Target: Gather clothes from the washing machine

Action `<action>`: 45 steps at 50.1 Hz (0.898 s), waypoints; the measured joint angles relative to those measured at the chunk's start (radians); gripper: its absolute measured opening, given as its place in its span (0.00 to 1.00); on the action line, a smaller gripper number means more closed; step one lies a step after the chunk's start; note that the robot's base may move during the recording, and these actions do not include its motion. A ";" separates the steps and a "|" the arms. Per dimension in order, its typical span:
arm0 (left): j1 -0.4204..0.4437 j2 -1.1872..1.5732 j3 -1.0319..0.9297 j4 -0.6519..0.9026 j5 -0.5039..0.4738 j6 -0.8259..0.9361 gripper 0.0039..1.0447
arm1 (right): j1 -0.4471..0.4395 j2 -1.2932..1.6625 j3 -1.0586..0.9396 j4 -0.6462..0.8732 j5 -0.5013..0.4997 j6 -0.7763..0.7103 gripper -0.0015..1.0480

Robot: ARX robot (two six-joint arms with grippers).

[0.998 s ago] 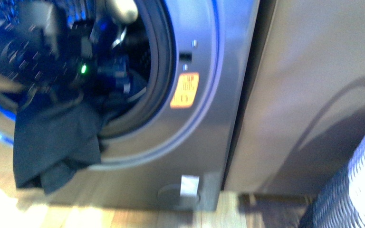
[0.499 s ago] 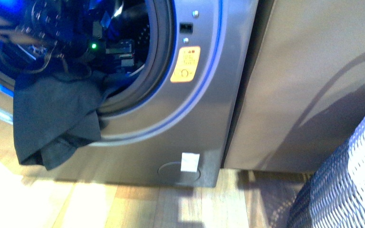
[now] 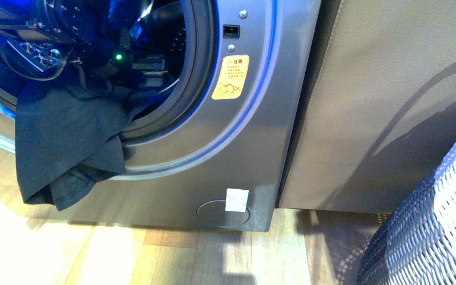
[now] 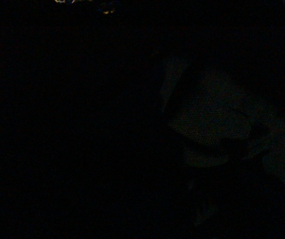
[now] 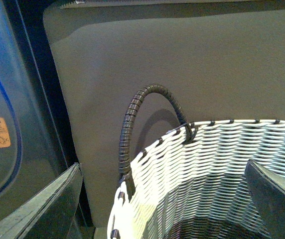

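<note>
Clothes [image 3: 65, 136]: hanging half out over the washing machine [image 3: 255, 148] lip, far left.
Left gripper [image 3: 145, 64]: sitting in the drum mouth; I cannot tell its grip.
Right gripper [image 5: 165, 199]: gaping wide above the basket [image 5: 207, 149], empty.
Progress: I am judging the transfer is remaining.

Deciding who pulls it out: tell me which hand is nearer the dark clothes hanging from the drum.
Left. The left hand is in the drum mouth of the washing machine, just above the clothes; the right hand hangs open over the basket, well off to the side.
</note>
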 joint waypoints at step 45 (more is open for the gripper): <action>0.011 -0.458 -0.695 0.383 0.138 -0.001 0.06 | 0.000 0.000 0.000 0.000 0.000 0.000 0.93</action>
